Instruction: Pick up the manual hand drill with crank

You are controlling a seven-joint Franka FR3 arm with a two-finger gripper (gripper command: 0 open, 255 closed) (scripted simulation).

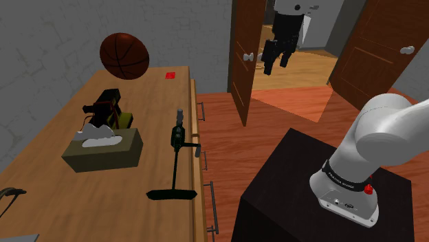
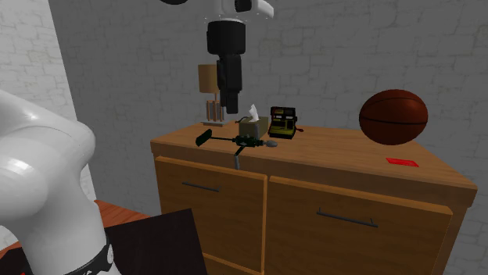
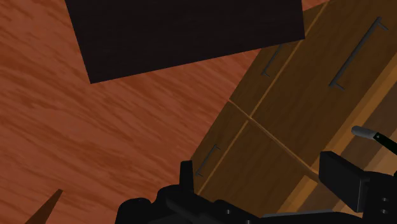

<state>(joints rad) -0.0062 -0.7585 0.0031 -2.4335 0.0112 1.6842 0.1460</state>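
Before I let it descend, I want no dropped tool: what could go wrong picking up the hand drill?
1. The hand drill lies at the front edge of the dresser with its crank hanging over; a sideways nudge from the open claw could push it to the floor.
2. It is thin and lies flat, so the claw may hit the top or slip off.
3. The tissue box sits near it and could be clipped.

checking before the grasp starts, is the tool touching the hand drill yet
No, the tool hangs in the air well clear of the hand drill, which lies flat on the dresser top.
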